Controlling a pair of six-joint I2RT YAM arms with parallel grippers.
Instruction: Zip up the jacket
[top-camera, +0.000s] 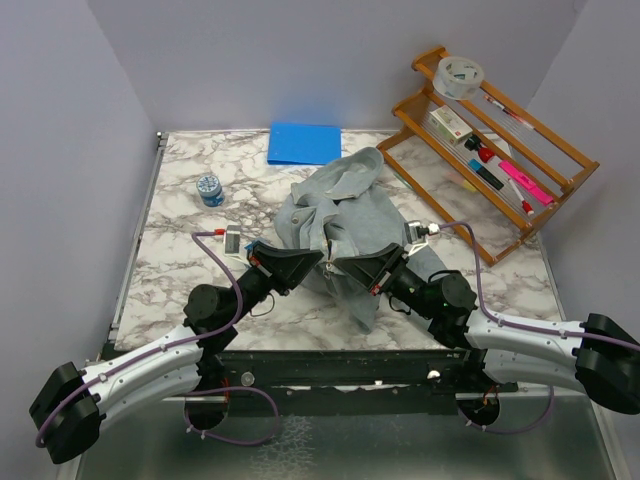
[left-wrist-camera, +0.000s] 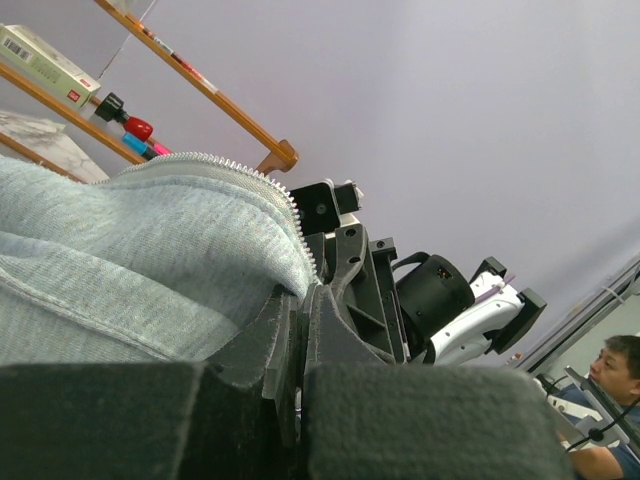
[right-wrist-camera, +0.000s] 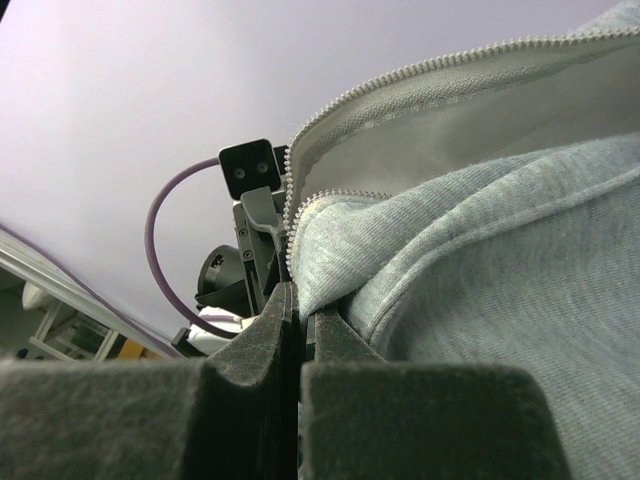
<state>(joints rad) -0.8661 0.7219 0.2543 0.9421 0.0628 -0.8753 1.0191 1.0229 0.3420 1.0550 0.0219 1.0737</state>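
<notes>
The light grey-green jacket (top-camera: 345, 210) lies bunched in the middle of the marble table, its hood toward the back. My left gripper (top-camera: 318, 263) and right gripper (top-camera: 341, 267) meet tip to tip at its near front edge. In the left wrist view, the left gripper (left-wrist-camera: 300, 305) is shut on the jacket (left-wrist-camera: 130, 250), just below a curved row of zipper teeth (left-wrist-camera: 250, 170). In the right wrist view, the right gripper (right-wrist-camera: 302, 300) is shut on a fold of the jacket (right-wrist-camera: 500, 260), with two zipper rows (right-wrist-camera: 420, 70) running up and to the right. The zipper slider shows between the gripper tips.
A flat blue folder (top-camera: 304, 142) lies at the back edge, touching the hood. A small blue-lidded jar (top-camera: 209, 189) stands at the back left. A wooden rack (top-camera: 500, 170) at the right holds pens, a box and a tape roll (top-camera: 459, 75).
</notes>
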